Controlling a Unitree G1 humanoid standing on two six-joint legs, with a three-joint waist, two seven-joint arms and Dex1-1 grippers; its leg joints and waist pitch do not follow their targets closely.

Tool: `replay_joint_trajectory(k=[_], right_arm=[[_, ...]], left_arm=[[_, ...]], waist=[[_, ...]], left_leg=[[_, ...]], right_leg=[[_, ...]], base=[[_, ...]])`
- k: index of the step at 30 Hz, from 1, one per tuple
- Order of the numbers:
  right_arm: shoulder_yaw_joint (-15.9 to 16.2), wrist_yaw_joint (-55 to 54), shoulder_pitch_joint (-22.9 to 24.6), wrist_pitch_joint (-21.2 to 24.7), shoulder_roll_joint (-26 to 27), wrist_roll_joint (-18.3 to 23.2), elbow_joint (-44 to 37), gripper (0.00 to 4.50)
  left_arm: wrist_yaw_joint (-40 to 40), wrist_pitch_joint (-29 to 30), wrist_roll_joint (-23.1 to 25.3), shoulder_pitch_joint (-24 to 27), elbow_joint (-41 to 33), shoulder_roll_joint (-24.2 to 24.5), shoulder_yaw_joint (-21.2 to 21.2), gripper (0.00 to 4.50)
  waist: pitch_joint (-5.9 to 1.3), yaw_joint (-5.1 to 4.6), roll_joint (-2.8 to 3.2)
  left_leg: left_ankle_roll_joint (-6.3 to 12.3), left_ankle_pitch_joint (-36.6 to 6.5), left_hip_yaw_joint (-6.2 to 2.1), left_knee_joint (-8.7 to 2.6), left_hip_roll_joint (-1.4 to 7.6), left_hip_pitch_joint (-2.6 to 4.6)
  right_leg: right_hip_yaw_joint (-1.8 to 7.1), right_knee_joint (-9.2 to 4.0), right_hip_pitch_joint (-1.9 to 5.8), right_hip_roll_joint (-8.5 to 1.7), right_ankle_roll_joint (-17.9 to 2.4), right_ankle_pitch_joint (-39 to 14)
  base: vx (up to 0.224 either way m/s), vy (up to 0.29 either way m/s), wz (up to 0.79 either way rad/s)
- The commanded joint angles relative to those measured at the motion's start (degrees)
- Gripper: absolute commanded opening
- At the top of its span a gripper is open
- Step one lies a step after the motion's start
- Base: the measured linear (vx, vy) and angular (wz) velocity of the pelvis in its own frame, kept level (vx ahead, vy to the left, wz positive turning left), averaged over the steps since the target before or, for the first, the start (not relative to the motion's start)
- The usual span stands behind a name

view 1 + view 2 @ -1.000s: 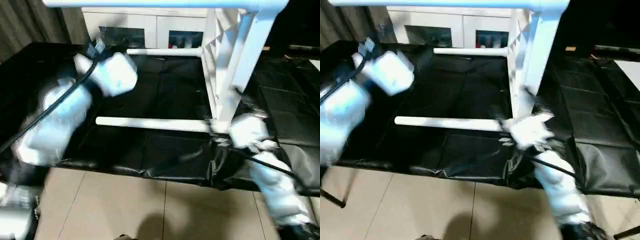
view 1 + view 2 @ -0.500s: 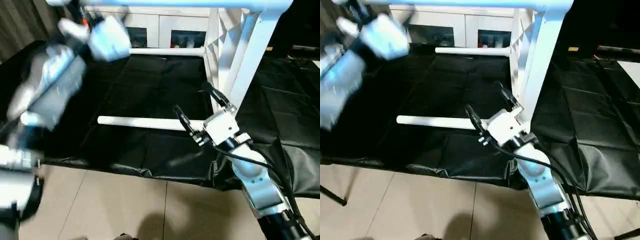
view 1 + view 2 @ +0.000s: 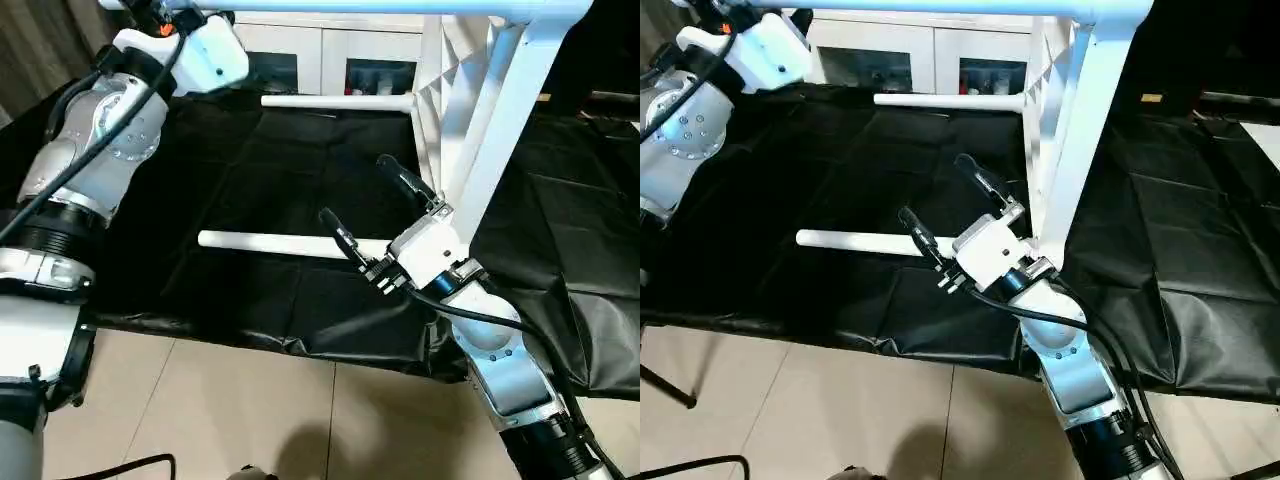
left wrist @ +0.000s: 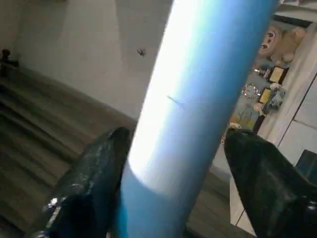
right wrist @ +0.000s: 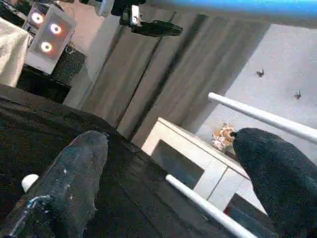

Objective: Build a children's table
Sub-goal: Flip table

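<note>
Both pairs of jaws stand apart. The left gripper [image 4: 173, 188] is raised high at the far left, its two black fingers [image 4: 89, 183] spread on either side of the topmost leg [image 4: 198, 99], which runs level across the upper edge of the head views; whether the fingers touch that leg cannot be told. The left arm [image 3: 95, 150] is bent, its forearm slanting up and away from the robot. The right gripper [image 3: 375, 215] reaches forward and up from the near right, its fingers wide apart and holding nothing, hovering above the low leg [image 3: 270, 243] that lies along the black sheet [image 3: 300, 180] near the sheet's front edge. The tabletop [image 3: 445, 110] stands on its edge on the sheet, ribbed underside facing left, with another leg [image 3: 335, 101] sticking out level toward the far edge. Behind it is a white cabinet [image 3: 330, 60].
</note>
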Motion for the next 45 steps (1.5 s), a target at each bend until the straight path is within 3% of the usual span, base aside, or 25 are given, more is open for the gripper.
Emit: replay_joint_trajectory(k=[1, 11, 20, 25, 31, 37, 45], right_arm=[[0.2, 0.4, 0.1, 0.3, 0.0, 0.4, -1.0, 4.5], [0.2, 0.4, 0.3, -0.1, 0.4, -0.6, -0.9, 4.5], [0.1, 0.9, 0.7, -0.5, 0.7, -0.2, -1.3, 4.5], [0.1, 1.4, 1.1, -0.2, 0.3, 0.0, -1.2, 4.5], [0.5, 2.1, 2.7, 0.1, 0.0, -0.3, -1.5, 4.5], [0.0, 2.5, 3.9, 0.3, -0.7, -0.2, -1.9, 4.5], [-0.5, 4.7, 6.5, 2.7, -2.4, 1.5, -2.6, 4.5]], left_arm=[[-1.5, -0.5, -1.6, -0.6, 1.2, -0.6, 0.9, 3.11], [-6.2, 0.6, -7.5, 0.5, -1.6, -1.9, 3.2, 2.38], [-8.3, 4.2, -12.6, 1.6, -2.5, -4.3, 6.3, 2.24], [-10.0, 13.5, -19.5, 1.6, -3.5, -7.7, 11.6, 2.24], [-10.7, 22.0, -22.7, 1.8, -5.4, -9.4, 15.6, 2.24], [-10.3, 27.1, -23.8, 2.7, -8.7, -9.9, 18.8, 2.24], [-8.2, 34.6, -25.7, 4.4, -13.5, -11.4, 23.0, 2.24]], waist=[[-3.78, 0.04, 0.75], [-3.8, 0.42, 0.88], [-3.76, 0.74, 0.69], [-3.59, 1.07, 0.73], [-3.65, 1.97, 0.9], [-3.83, 1.96, 1.27], [-3.93, 1.99, 0.82]], left_leg=[[-0.48, -13.4, -1.84, -5.0, 3.2, 2.09], [-0.57, -12.9, -1.77, -4.96, 3.19, 2.15], [0.0, -12.0, -1.68, -4.92, 3.16, 1.97], [1.22, -11.3, -1.52, -4.9, 3.19, 1.95], [3.06, -9.1, -1.36, -4.58, 3.06, 1.65], [4.04, -8.1, -1.44, -4.56, 3.13, 1.54], [5.76, -6.7, -1.31, -4.18, 2.96, 1.19]], right_leg=[[1.87, -3.14, 1.6, -2.79, -14.4, 4.9], [1.92, -3.07, 1.48, -2.8, -14.1, 5.6], [1.94, -3.04, 1.66, -2.91, -14.4, 5.8], [1.96, -3.27, 1.55, -3.04, -14.8, 3.2], [2.03, -3.51, 1.43, -3.17, -14.2, 0.2], [1.72, -3.35, 1.25, -2.92, -14.4, 1.5], [1.71, -3.34, 1.46, -3.06, -14.8, 2.6]], base=[[0.0, 0.0, 0.0], [0.0, 0.0, 0.0], [0.0, 0.0, 0.0], [0.0, 0.0, 0.0], [0.0, 0.0, 0.0], [0.0, 0.0, 0.0], [0.0, 0.0, 0.0]])
